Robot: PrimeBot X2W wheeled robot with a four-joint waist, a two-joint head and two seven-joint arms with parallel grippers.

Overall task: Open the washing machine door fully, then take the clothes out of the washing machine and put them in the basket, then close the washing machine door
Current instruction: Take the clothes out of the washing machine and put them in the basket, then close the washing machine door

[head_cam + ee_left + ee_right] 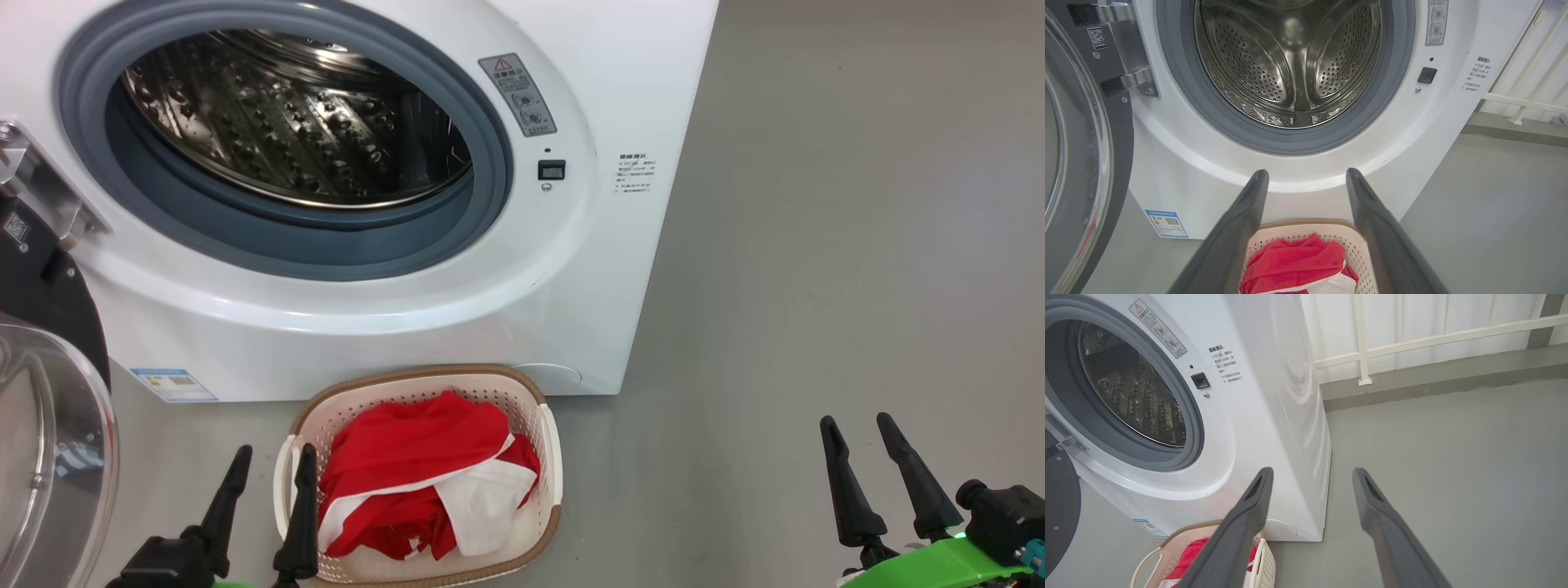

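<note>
You've got a plain grey floor all around, smooth, evenly lit, with a soft sheen. At the back there's a white panelled wall with a cream rail running across it. A grey skirting strip sits where it meets the floor.

The clothes lie in the basket, just before the washing machine; the door stands left.

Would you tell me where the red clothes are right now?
In the head view, the clothes lie in the basket before the washing machine, beside the left gripper.
</note>
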